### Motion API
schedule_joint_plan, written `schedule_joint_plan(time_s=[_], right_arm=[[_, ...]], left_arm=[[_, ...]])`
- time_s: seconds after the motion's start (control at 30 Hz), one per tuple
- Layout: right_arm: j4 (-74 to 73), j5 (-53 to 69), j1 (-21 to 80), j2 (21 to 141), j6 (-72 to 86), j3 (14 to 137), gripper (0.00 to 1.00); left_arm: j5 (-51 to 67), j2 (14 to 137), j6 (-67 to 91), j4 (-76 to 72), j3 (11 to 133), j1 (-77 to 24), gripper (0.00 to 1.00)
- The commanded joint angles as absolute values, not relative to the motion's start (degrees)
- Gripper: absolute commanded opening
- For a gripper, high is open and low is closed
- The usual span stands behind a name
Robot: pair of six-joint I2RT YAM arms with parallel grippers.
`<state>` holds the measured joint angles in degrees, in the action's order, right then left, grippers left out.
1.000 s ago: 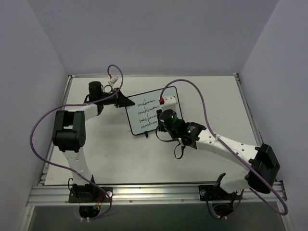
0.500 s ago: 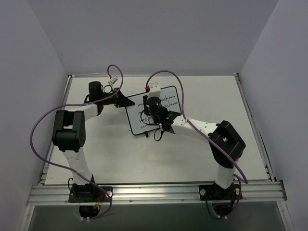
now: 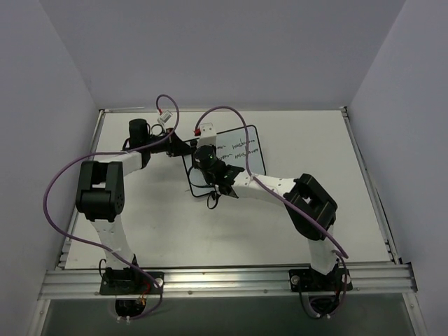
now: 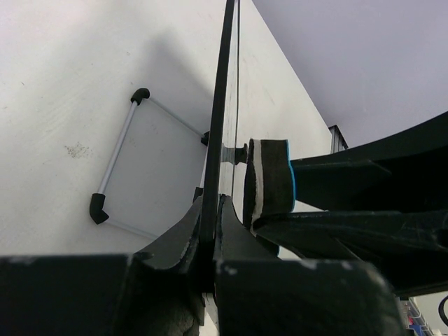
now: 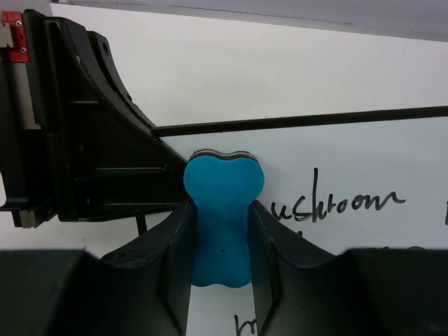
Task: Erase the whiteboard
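Two arms meet at one small board. Nearest us, the right gripper (image 5: 221, 213) is closed narrowly on the waist of the blue eraser (image 5: 222, 178), felt face turned to the whiteboard (image 3: 246, 155). We find the whiteboard over the far half of the table (image 3: 336, 189), near the middle from left to right. Its long axis runs left to right, with the right end swung a little away from the arm bases. It is held up off the table, though by what, we cannot tell.

The eraser sits at the board's left end, close under the black top frame. In the left wrist view only a sliver shows between felt and surface, and we cannot say if they touch. Handwritten words (image 5: 350, 203), "mushroom" among them, lie to the eraser's right along that long axis, with more strokes lower down. We judge that the coming stroke must run rightward, away from the left arm, then drop a row.

Farthest back, the left gripper (image 4: 215, 210) is clamped on the board's left short edge, the frame pinched between its fingers. The right arm alone carries the eraser. The left gripper, just beside it, leaves little room at that end.
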<state>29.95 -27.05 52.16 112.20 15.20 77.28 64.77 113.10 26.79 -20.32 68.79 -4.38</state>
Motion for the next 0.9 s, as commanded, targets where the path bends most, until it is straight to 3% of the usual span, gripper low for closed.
schedule_joint_plan(time_s=[0.0,0.4,0.87], right_arm=[[31.55,-32.43,52.38,114.08,17.57,80.77,0.0],[28.83,-30.85,49.22,116.46,19.33,82.79,0.0],[29.62,-30.85,42.46,113.39,18.19,76.56,0.0]], left_arm=[[50.98,114.35,16.0,-18.72,66.71,-2.99,0.02],[51.42,114.35,15.82,-18.81,66.62,-2.99,0.02],[51.86,114.43,15.82,-18.9,66.71,-2.99,0.02]])
